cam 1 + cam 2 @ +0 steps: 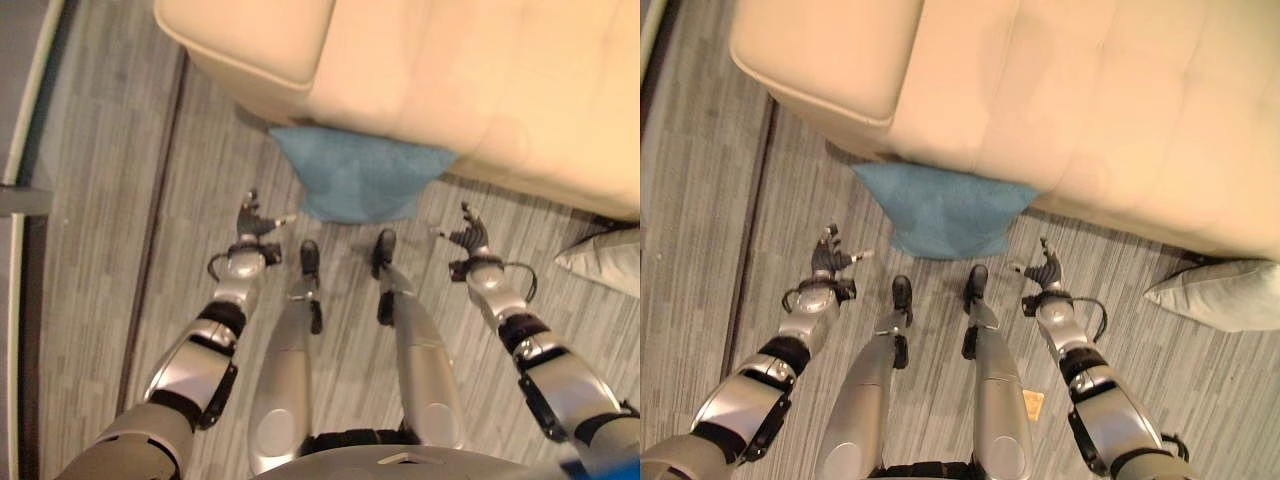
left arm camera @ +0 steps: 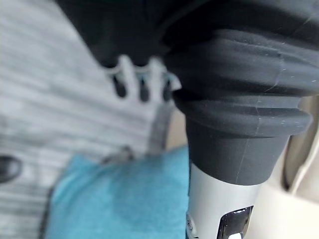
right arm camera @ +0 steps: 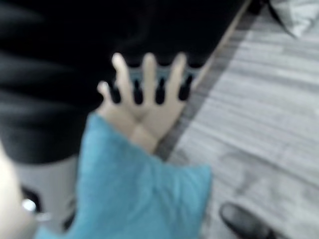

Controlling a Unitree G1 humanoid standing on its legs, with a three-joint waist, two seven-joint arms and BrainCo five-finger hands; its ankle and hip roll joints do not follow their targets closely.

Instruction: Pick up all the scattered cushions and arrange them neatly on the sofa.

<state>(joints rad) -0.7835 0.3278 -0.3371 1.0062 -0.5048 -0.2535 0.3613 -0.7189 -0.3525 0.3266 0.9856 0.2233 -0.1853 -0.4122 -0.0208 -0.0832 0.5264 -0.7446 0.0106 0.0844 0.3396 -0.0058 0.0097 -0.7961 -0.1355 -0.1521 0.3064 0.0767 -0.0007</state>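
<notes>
A blue cushion (image 1: pixel 355 175) lies on the wooden floor, tucked against the front of the cream sofa (image 1: pixel 480 70). My left hand (image 1: pixel 255 222) hovers just left of it and my right hand (image 1: pixel 468 235) just right of it. Both are open with relaxed fingers, hold nothing and stay apart from the cushion. The left wrist view shows the blue cushion (image 2: pixel 114 199) past the fingers (image 2: pixel 142 79). It appears as well in the right wrist view, blue cushion (image 3: pixel 139 189) under the fingers (image 3: pixel 144 79). A pale grey cushion (image 1: pixel 1220 292) rests on the floor at the far right, beside the sofa front.
The sofa's left armrest (image 1: pixel 820 55) juts out above my left hand. A dark strip (image 1: pixel 160 200) runs along the floor on the left. Near my right arm a small tan scrap (image 1: pixel 1033 403) lies on the floor.
</notes>
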